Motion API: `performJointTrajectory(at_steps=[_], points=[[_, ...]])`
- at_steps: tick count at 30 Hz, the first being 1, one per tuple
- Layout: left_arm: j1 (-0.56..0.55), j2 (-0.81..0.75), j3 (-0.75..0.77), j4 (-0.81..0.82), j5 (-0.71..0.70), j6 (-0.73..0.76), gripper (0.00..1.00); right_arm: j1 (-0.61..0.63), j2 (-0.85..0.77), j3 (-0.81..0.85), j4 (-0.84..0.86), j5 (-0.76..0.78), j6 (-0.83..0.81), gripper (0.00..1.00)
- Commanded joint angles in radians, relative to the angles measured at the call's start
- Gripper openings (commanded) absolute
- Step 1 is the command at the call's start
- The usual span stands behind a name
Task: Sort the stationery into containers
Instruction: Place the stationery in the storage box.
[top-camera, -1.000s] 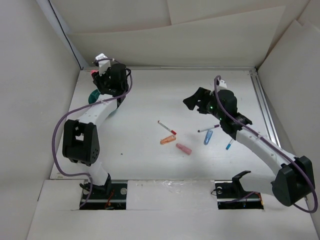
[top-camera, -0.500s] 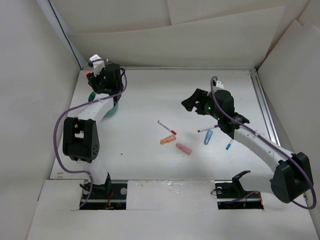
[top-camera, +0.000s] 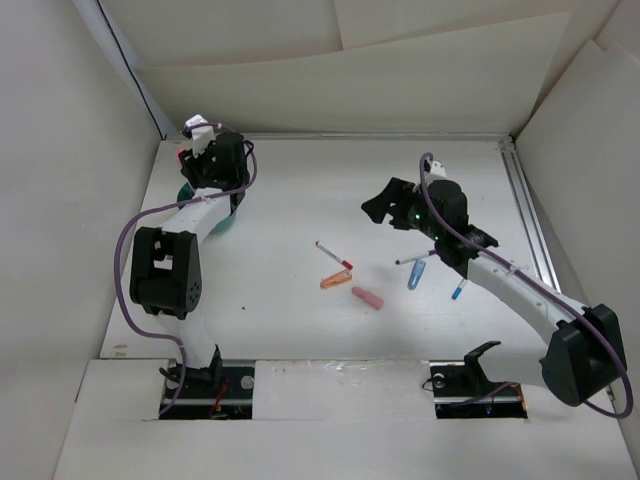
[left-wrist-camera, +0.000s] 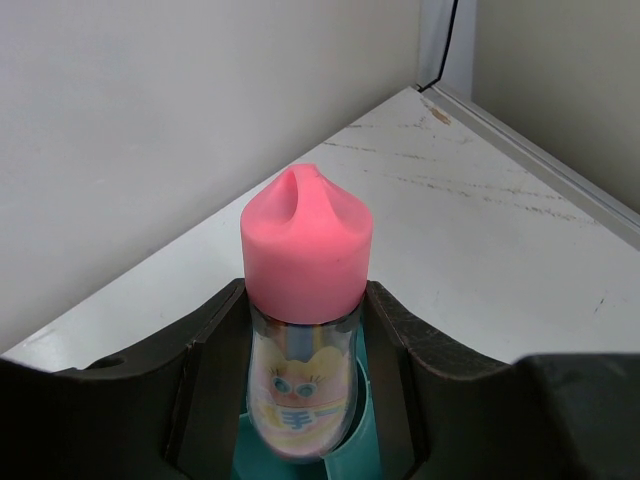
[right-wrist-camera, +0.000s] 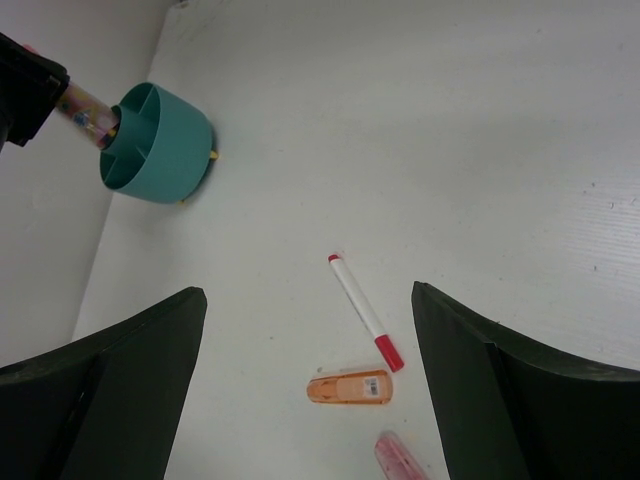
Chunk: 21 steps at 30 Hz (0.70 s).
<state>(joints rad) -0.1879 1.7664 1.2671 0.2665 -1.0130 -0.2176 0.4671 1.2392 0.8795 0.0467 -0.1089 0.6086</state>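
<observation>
My left gripper (top-camera: 192, 160) is shut on a stubby pink-capped piece (left-wrist-camera: 306, 262) with a cartoon face, held tilted with its lower end over the teal cup (left-wrist-camera: 352, 442) at the far left corner. The right wrist view shows that piece (right-wrist-camera: 86, 108) dipping into the divided cup (right-wrist-camera: 160, 150). My right gripper (right-wrist-camera: 307, 290) hangs open and empty above a white pen with a red cap (right-wrist-camera: 365, 312), an orange piece (right-wrist-camera: 349, 387) and a pink piece (right-wrist-camera: 400, 460). A light-blue piece (top-camera: 416, 274), a purple-tipped pen (top-camera: 416, 259) and a blue pen (top-camera: 459, 290) lie right of them.
White walls close in the table on the left, back and right; the cup (top-camera: 226, 214) stands close to the left wall. A metal rail (top-camera: 530, 222) runs along the table's right edge.
The left gripper with the pink-capped piece has come down slightly over the cup. The right gripper has barely moved. The loose pieces have not moved.
</observation>
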Motion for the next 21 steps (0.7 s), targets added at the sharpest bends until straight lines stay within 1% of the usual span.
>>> performJointTrajectory(at_steps=[1,4,5,9,12,14,21], points=[[0.002,-0.013,0.006,0.057,-0.013,0.003,0.08,0.018,0.011,0.016,0.064,-0.006,-0.018,0.9],[0.002,-0.013,-0.005,0.066,-0.013,0.003,0.11,0.018,0.011,0.026,0.064,-0.006,-0.018,0.9],[0.002,-0.013,-0.005,0.066,-0.022,0.003,0.14,0.018,0.011,0.026,0.064,-0.006,-0.018,0.9],[0.002,-0.013,-0.014,0.077,-0.022,0.012,0.24,0.018,0.02,0.026,0.064,-0.006,-0.018,0.9],[0.002,-0.013,-0.014,0.077,-0.022,0.012,0.3,0.027,0.02,0.026,0.064,-0.006,-0.018,0.9],[0.002,-0.013,-0.014,0.077,-0.022,0.012,0.33,0.027,0.02,0.026,0.064,-0.006,-0.018,0.9],[0.002,-0.022,-0.014,0.077,-0.032,0.012,0.36,0.027,0.02,0.026,0.064,-0.015,-0.018,0.9]])
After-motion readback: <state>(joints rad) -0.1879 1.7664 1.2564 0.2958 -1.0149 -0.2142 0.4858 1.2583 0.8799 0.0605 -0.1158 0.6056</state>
